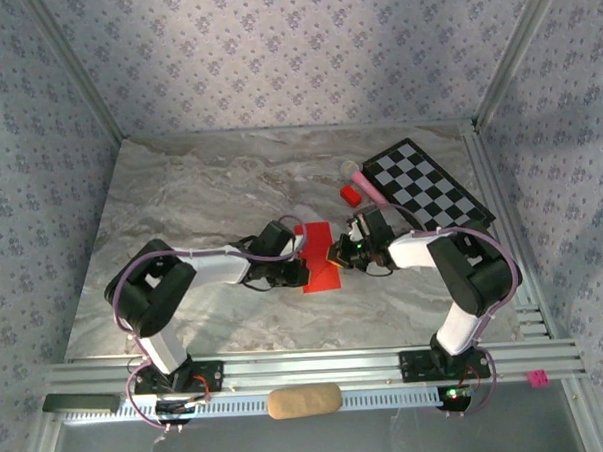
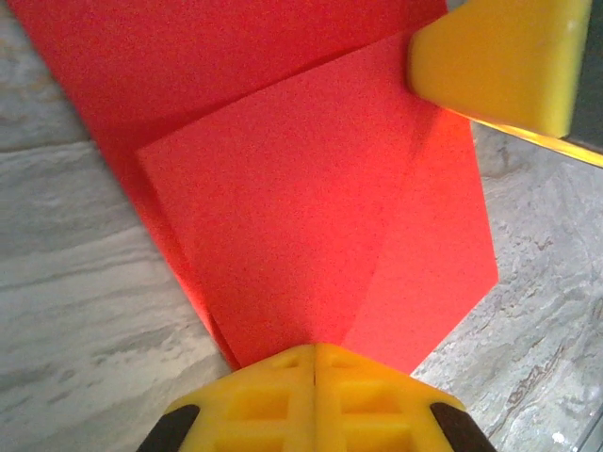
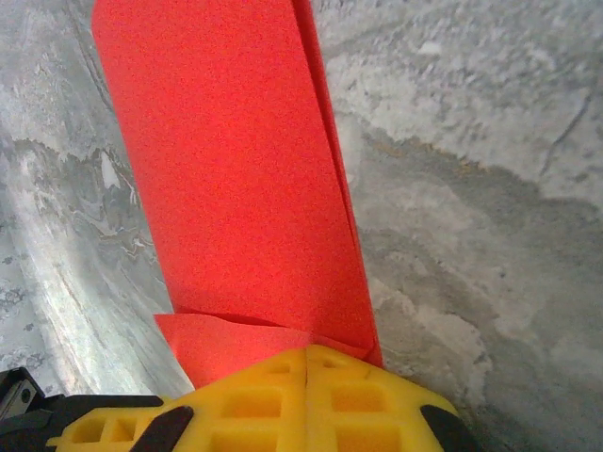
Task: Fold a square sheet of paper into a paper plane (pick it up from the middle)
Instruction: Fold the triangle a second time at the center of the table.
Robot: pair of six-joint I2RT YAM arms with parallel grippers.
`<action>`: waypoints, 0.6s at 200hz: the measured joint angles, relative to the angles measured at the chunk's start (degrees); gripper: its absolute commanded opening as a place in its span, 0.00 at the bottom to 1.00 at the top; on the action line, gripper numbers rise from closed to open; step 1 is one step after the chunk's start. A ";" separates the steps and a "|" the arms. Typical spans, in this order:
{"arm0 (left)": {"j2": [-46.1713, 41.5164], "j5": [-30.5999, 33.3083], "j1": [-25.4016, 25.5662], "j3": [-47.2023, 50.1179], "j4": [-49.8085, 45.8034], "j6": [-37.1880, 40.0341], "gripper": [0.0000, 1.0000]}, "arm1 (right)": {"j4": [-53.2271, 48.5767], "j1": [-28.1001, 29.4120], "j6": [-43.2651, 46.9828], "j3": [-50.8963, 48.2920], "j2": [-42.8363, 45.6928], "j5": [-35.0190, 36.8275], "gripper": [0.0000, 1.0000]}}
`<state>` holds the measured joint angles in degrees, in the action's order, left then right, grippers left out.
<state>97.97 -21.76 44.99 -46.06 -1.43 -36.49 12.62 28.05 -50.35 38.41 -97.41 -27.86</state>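
Red sheet mid-table, both grippers closed at its edges

Square sheet of paper [image 1: 320, 263], creased into overlapping flaps, lies flat on the marble table [image 1: 200, 190] near its centre. Left gripper [image 1: 301, 258] sits at the sheet's 9 o'clock edge and right gripper [image 1: 336, 255] at 3 o'clock, facing each other. Both have their fingers pressed together. Can't tell if paper is nipped between the tips or only pressed down.

In the left wrist view the sheet fans toward 12 o'clock, with a right finger [image 2: 499, 61] at 1 o'clock. Both arms are low with elbows bent outward and forearms pointing inward.
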 measured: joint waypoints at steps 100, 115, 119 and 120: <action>-2.97 -2.43 0.00 -6.91 -4.83 -0.61 0.01 | 0.24 0.72 -0.02 -0.42 0.66 1.70 0.00; -1.27 -3.43 0.02 -8.83 -4.57 -0.61 0.01 | 0.00 0.87 -0.02 -0.42 0.87 2.16 0.00; -0.76 -3.67 0.02 -9.25 -4.55 -0.61 0.02 | -0.13 0.90 0.00 -0.42 0.90 2.23 0.00; -0.66 -3.72 0.02 -9.31 -4.55 -0.61 0.02 | -0.15 0.92 0.00 -0.42 0.92 2.25 0.00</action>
<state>97.32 -25.47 45.01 -55.37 -5.98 -37.10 12.47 28.97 -50.35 38.00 -96.49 -25.61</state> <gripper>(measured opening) 0.061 0.051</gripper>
